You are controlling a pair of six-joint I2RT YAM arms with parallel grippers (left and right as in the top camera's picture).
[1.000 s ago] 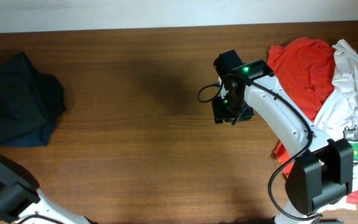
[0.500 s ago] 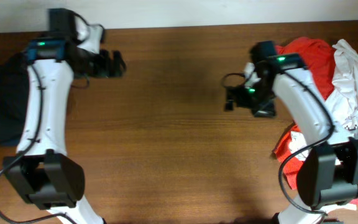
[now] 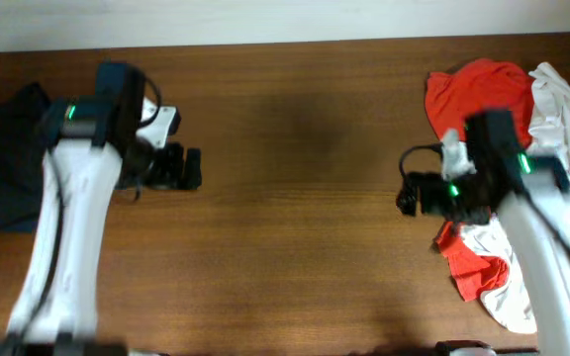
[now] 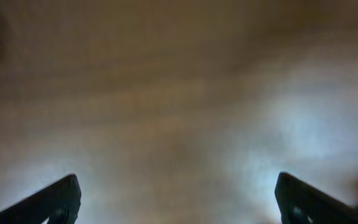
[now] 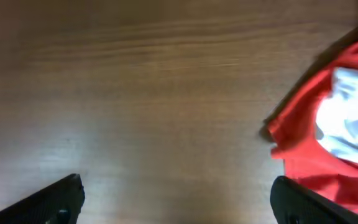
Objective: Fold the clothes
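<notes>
A heap of red clothes (image 3: 483,94) and white clothes (image 3: 562,129) lies at the right side of the wooden table (image 3: 295,247). A dark navy garment (image 3: 3,163) lies bunched at the far left. My left gripper (image 3: 191,168) is open and empty over bare wood right of the navy garment; its wrist view (image 4: 179,199) shows only blurred wood. My right gripper (image 3: 404,195) is open and empty just left of the red heap. The right wrist view (image 5: 176,199) shows a red garment's edge (image 5: 316,143) with white cloth (image 5: 353,124) on it.
The table's back edge meets a white wall (image 3: 265,20). Bare wood lies between the two grippers.
The left arm came into view from the bottom left, then moved down and right. The right gripper moved right and toward the front, ending beside the red heap.
</notes>
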